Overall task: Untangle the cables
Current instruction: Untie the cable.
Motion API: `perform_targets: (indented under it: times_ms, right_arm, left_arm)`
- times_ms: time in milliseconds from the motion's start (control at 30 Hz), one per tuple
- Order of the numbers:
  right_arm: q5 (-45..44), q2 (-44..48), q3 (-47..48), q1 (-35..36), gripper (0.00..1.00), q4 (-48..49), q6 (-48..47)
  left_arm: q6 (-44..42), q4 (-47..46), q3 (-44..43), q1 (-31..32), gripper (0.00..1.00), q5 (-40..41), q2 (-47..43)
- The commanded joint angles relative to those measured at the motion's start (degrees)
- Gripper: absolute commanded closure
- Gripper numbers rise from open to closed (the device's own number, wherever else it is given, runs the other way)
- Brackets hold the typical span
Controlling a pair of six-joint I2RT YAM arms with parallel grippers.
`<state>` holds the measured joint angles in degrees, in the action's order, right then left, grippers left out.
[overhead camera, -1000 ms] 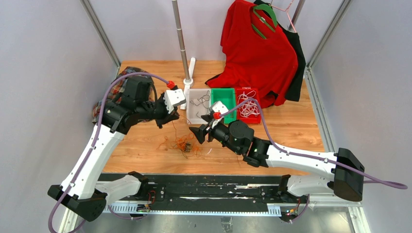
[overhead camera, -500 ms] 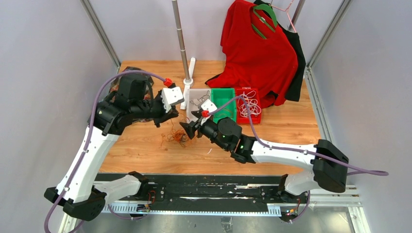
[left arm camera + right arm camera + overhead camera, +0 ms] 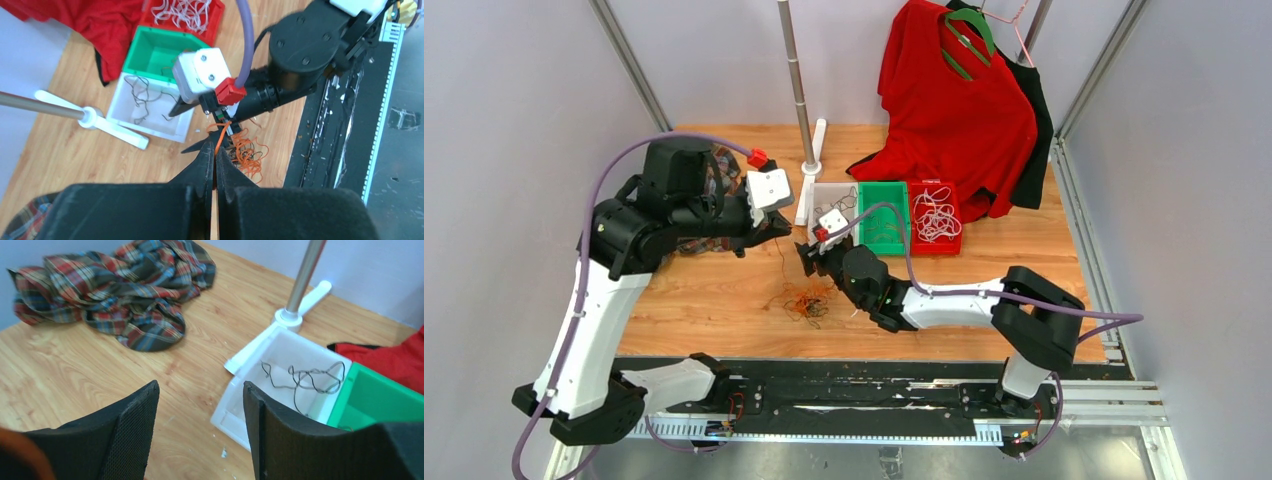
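Note:
A tangle of orange and black cables lies on the wooden table between the arms. One orange strand rises from it to my left gripper, which is shut on it. In the left wrist view the orange cable runs into the closed left gripper, with the tangle beyond. My right gripper hovers just behind the tangle, open and holding nothing. In the right wrist view the right gripper has only table and a corner of the white bin between its fingers. Black cables lie in the white bin.
Three bins stand in a row behind the tangle: the white bin, a green bin, and a red bin holding white cables. A plaid cloth lies at the back left. A pole stand and hanging red shirt are behind.
The right arm has swung left and toward the back, bringing its open gripper close to the left one. The left arm has moved mostly up with the orange strand in its grip.

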<state>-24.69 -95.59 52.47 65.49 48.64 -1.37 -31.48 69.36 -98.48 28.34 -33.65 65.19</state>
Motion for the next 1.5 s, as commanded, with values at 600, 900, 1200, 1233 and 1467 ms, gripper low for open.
perform_targets:
  times_ms: [600,900,1200,1233,1467]
  right_arm:
    - [-7.41,2.19,-23.27,-1.77,0.39,13.78,6.98]
    - [20.61,17.71,-11.81,-1.77,0.29,-0.63,4.89]
    - [34.36,14.05,-1.29,-1.77,0.3,-4.18,6.73]
    - [34.76,13.02,-0.27,-1.77,0.3,-4.4,6.83]
    - [32.88,4.73,6.67,-2.72,0.35,-4.05,8.19]
  left_arm:
    - [-1.01,0.78,-23.9,0.5,0.99,3.71,6.47]
    - [-1.47,0.74,-23.86,0.56,0.99,3.15,7.53]
    - [-0.53,0.77,-26.88,0.6,1.0,2.39,8.99]
    - [-0.25,0.7,-27.53,0.58,1.0,2.29,9.26]
    - [0.46,0.77,-31.0,0.67,1.0,2.19,10.31]
